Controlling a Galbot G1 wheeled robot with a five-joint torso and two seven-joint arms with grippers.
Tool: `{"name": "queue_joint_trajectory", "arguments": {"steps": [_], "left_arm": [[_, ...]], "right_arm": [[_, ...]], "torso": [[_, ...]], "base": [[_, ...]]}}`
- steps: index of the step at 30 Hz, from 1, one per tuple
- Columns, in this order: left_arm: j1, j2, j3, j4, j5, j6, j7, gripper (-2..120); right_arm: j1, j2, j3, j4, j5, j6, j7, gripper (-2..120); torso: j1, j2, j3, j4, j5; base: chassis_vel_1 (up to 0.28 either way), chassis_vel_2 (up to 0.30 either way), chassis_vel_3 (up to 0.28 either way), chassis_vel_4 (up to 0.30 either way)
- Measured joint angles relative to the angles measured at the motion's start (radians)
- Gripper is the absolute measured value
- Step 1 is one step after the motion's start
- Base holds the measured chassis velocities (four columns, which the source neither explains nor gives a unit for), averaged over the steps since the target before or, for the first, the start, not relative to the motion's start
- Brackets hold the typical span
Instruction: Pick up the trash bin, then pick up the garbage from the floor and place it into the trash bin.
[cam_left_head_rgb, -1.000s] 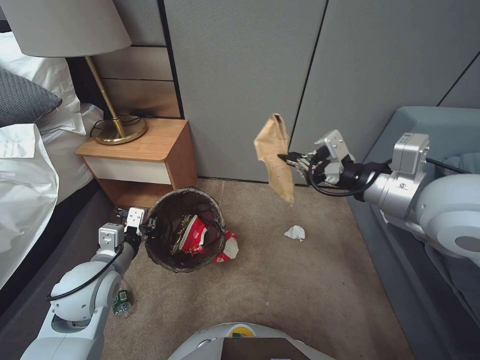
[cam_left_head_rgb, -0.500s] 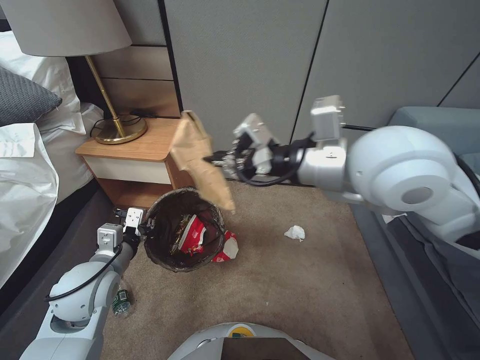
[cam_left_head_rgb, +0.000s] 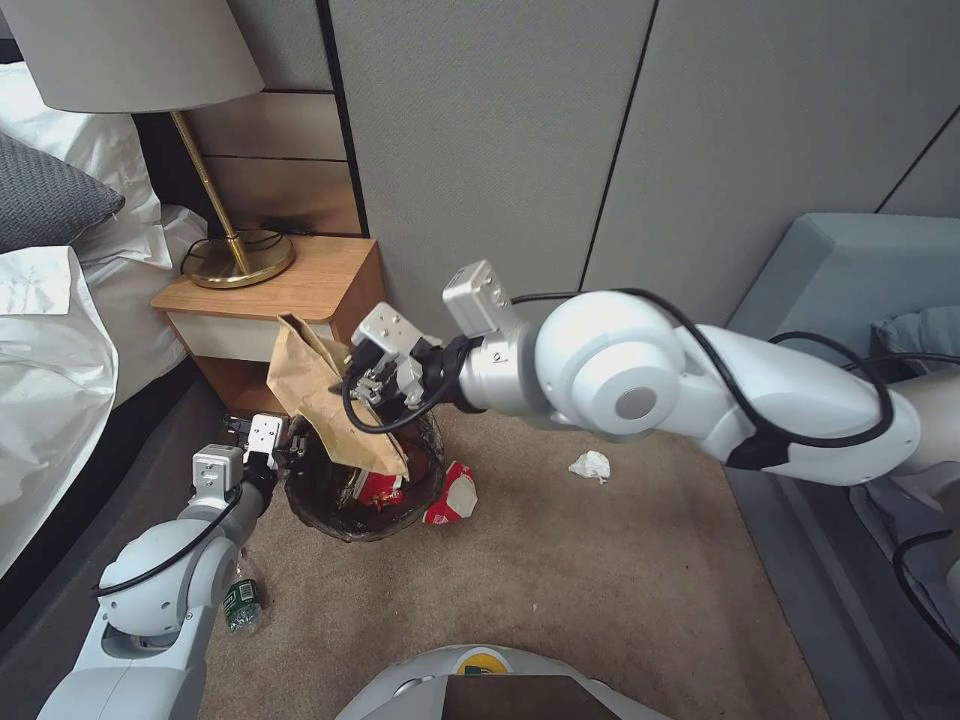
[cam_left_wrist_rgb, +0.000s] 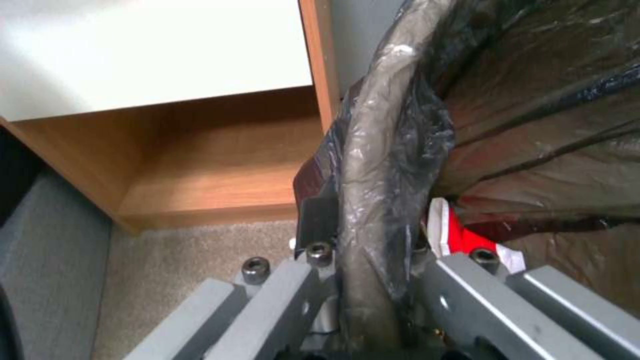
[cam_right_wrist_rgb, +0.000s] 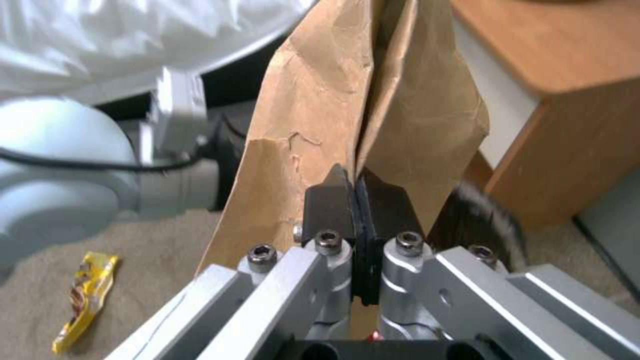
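The trash bin (cam_left_head_rgb: 362, 480) is raised off the carpet (cam_left_head_rgb: 560, 590) beside the nightstand (cam_left_head_rgb: 290, 310), holding red-and-white wrappers (cam_left_head_rgb: 378, 490). The left gripper (cam_left_head_rgb: 285, 450) is clamping the bin's bag-covered rim at its 9 o'clock edge. The right gripper (cam_left_head_rgb: 352, 385) is pinching a brown paper bag (cam_left_head_rgb: 325, 395), its fingers tight together on a fold. The bag is hanging over the bin's mouth and hiding most of what lies inside.

A second ago the bag was up at 2 o'clock from the bin; the right arm has swung it across.

Another wrapper (cam_left_head_rgb: 452, 495) is lying below the bin at 3 o'clock, with a tissue (cam_left_head_rgb: 590, 465) farther out. A bottle (cam_left_head_rgb: 240, 603) is half hidden behind the left arm.
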Motion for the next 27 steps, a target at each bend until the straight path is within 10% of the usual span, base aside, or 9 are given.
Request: {"name": "queue_joint_trajectory", "arguments": {"steps": [27], "left_arm": [[-0.018, -0.002, -0.002, 0.028, -0.003, 0.000, 0.005, 0]], "right_arm": [[-0.186, 0.024, -0.058, -0.152, -0.236, 0.000, -0.067, 0]], "torso": [[0.000, 0.000, 0.000, 0.0000, 0.0002]], "base": [[0.000, 0.000, 0.000, 0.000]]}}
